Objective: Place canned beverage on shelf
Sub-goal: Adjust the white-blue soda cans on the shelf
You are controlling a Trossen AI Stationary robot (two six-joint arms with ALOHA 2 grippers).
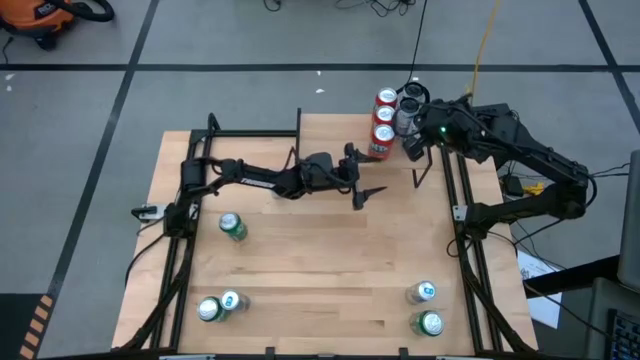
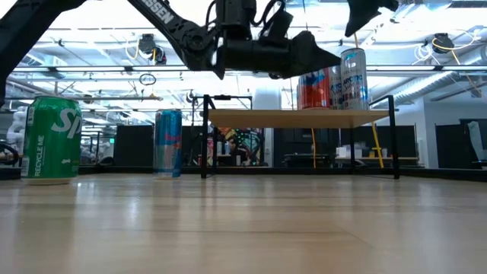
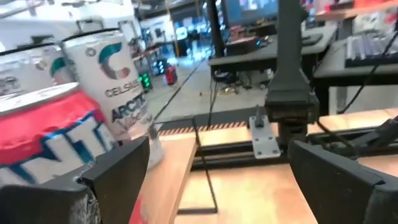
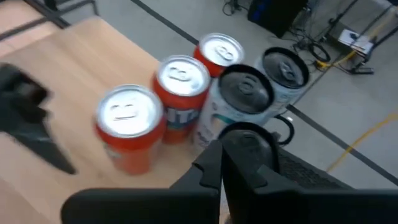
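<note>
Light is bright and even, coming from overhead. In the low view, ceiling strip lights glare white behind the left arm (image 2: 251,46), which reads as a near-black silhouette. The tabletop (image 2: 243,228) carries a soft sheen, blurred at its near edge. From above, the table (image 1: 300,260) is evenly lit, with faint shadows under the arms. The left wrist view is motion-blurred; the cans (image 3: 74,118) beside its fingers (image 3: 118,174) smear. The right wrist view blurs the left gripper; can tops (image 4: 180,74) gleam.
</note>
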